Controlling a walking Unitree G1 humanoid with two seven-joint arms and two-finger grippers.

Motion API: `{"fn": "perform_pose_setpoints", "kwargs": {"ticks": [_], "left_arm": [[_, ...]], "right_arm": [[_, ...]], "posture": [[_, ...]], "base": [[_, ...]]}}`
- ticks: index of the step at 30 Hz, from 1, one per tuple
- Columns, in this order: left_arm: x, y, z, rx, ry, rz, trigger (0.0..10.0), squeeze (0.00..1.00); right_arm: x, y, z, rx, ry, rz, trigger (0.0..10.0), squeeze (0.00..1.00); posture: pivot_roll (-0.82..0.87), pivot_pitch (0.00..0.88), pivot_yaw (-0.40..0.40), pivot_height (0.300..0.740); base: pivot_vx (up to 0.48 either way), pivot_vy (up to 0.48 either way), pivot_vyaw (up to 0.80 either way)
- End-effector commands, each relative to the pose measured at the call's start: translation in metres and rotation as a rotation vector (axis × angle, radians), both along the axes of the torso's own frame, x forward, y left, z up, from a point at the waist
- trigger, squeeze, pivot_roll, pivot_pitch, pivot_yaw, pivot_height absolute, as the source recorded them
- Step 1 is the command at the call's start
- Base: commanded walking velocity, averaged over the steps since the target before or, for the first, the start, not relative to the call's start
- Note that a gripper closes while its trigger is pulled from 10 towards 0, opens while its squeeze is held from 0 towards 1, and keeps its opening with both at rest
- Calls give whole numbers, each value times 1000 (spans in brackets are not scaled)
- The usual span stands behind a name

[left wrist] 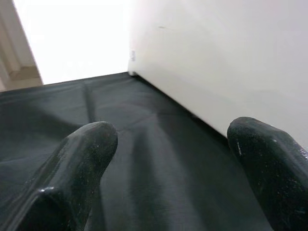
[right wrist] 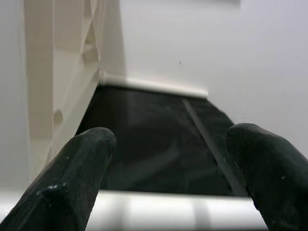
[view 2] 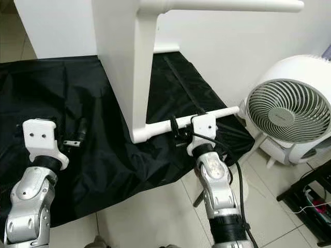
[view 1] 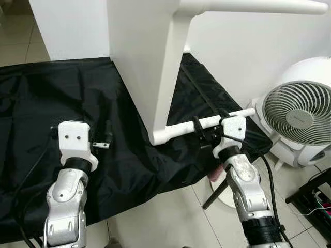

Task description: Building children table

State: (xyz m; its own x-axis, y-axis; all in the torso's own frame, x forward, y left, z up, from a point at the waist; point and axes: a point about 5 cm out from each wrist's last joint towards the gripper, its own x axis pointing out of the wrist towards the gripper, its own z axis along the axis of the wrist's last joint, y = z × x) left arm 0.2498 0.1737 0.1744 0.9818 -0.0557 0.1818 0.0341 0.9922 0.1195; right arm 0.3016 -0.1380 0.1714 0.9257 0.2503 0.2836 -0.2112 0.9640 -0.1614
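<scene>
Two open tools: right tool (view 1: 206, 130) above table leg (view 1: 227, 118).

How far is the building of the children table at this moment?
Done: the white table lies on its side on the black cloth, with at least three legs fitted. In hand: the right gripper sits open above the lower leg. The left gripper hovers open above the cloth. What is left cannot be told.
</scene>
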Motion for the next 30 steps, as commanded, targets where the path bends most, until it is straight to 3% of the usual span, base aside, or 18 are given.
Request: {"fn": "perform_pose_setpoints", "kwargs": {"ticks": [1, 4, 7, 10, 15, 22, 30], "left_arm": [[3, -1, -3, 3, 21, 1, 10000, 0], [3, -1, -3, -2, 24, 14, 10000, 0], [4, -2, -3, 5, 25, 30, 10000, 0], [7, -2, -5, 5, 28, 33, 10000, 0], [9, -7, -5, -4, 19, 12, 10000, 0], [0, -1, -13, -17, 31, 8, 10000, 0], [6, -1, -9, -29, 16, 15, 10000, 0]], "right_arm": [[2, -2, -4, -5, 24, -7, 10000, 0], [3, -4, -4, -24, 22, -27, 10000, 0], [7, -10, -6, -112, 13, -137, 10000, 0], [6, -3, -10, -103, 32, -57, 10000, 0], [1, 0, -14, -64, 43, -43, 10000, 0], [-7, -21, -14, 16, 29, -131, 10000, 0], [-5, -24, -12, -4, 22, -139, 10000, 0]], "posture": [[140, 16, -26, 740], [142, 18, -21, 740], [148, 14, -29, 740], [148, 12, -35, 740], [151, 11, -51, 740], [157, 0, -73, 740], [152, 7, -76, 740]], "base": [[0, 0, 0], [0, 0, 0], [0, 0, 0], [0, 0, 0], [0, 0, 0], [0, 0, 0], [0, 0, 0]]}}
